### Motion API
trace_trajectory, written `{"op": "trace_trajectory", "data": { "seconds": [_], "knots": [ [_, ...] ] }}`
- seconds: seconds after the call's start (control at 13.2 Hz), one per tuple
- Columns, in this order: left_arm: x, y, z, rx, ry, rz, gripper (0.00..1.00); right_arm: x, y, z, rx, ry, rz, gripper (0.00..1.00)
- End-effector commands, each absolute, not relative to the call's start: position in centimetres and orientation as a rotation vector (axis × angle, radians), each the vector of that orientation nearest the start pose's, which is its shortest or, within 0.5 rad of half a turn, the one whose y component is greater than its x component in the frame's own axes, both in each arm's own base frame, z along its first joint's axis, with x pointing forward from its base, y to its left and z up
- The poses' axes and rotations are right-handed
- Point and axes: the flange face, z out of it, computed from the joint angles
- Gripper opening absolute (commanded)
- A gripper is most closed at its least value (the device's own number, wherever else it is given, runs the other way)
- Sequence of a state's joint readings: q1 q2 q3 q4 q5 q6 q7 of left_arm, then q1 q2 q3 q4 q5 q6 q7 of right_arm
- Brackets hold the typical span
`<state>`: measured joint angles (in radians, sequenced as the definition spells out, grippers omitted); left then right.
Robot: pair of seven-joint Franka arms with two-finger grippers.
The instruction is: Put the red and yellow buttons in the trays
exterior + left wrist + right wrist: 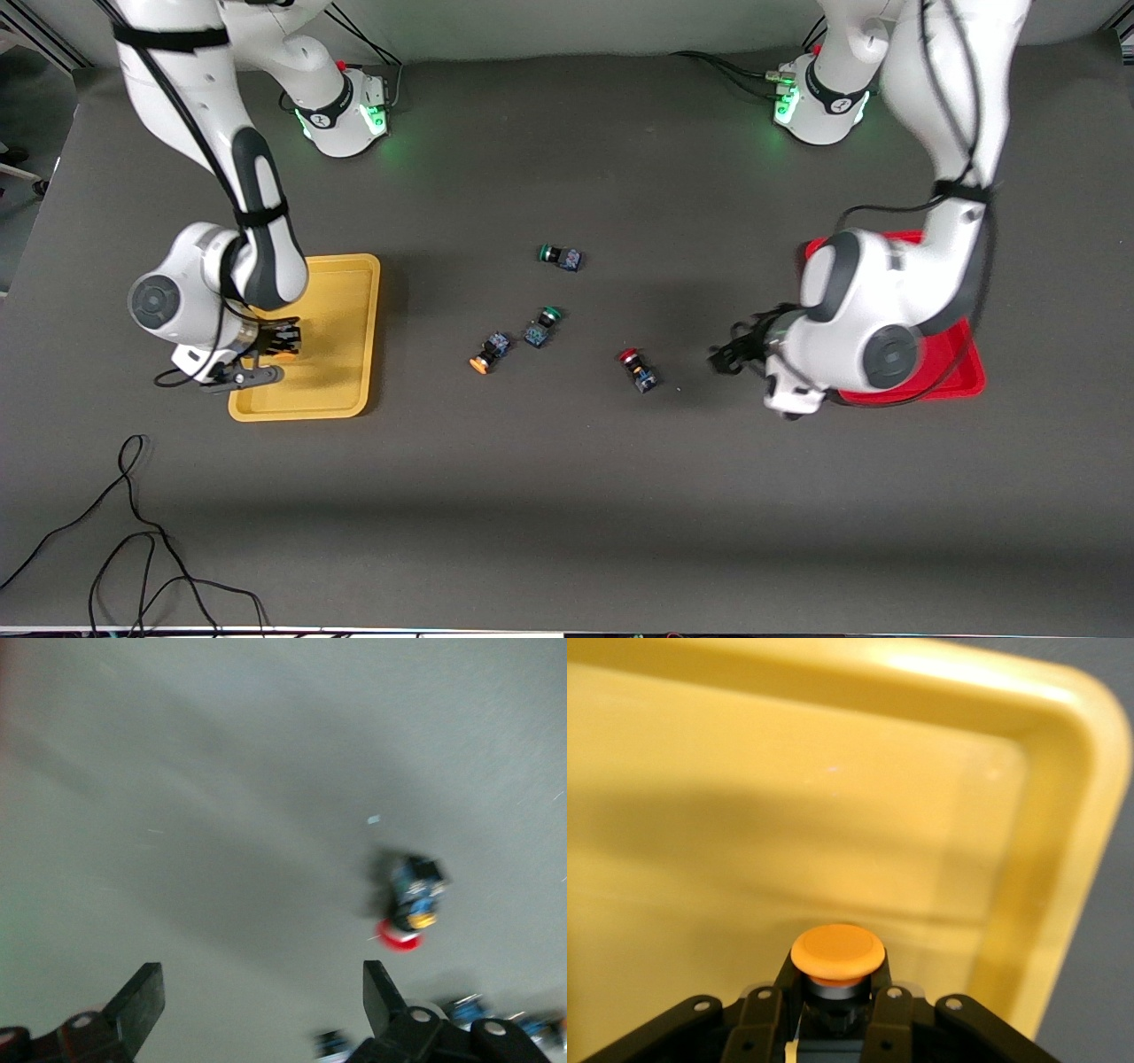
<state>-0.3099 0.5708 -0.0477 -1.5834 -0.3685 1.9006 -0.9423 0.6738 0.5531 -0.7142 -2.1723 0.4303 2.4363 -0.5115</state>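
Note:
My right gripper [282,342] is over the yellow tray [341,301], shut on a yellow-capped button [837,954] whose cap faces the wrist camera. My left gripper [728,356] is open and empty over the table, between a red-capped button [636,368] and the red tray [966,372]. In the left wrist view that red button [410,904] lies on the mat past my open fingers [142,1001]. A second yellow-capped button [489,352] lies on its side mid-table. The left arm covers most of the red tray, and a second red button is not visible.
Two green-capped buttons lie mid-table: one [542,325] right beside the loose yellow button, one [560,256] farther from the front camera. A black cable [133,532] trails on the mat near the front edge at the right arm's end.

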Motion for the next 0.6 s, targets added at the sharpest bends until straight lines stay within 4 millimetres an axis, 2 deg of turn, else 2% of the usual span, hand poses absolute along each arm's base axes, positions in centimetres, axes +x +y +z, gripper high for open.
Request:
{"op": "trace_trajectory", "data": {
  "seconds": [0.0,0.08,0.15,0.3,0.45,0.53],
  "knots": [
    [61.4,-31.2,27.2,-2.877,-1.439,0.642,1.0,56.2,-2.9,20.5,-3.161,-0.302,0.129,0.93],
    [60.8,-33.7,26.3,-2.89,-1.472,0.592,1.0,56.8,-2.7,21.8,-3.131,-0.308,0.144,1.0],
    [61.2,-34.3,25.2,-2.87,-1.547,0.56,1.0,57.8,-2.6,23.8,-3.106,-0.306,0.161,1.0],
    [61.4,-35.4,23.1,-2.903,-1.507,0.479,1.0,60.0,-1.9,28.1,-3.079,-0.331,0.208,1.0],
    [61.7,-35.5,21.4,-2.908,-1.441,0.423,1.0,62.0,1.0,31.8,-3.1,-0.228,0.242,1.0],
    [61.8,-35.4,20.7,-2.917,-1.435,0.386,0.98,62.4,4.1,32.7,-3.114,-0.156,0.24,1.0]
  ]
}}
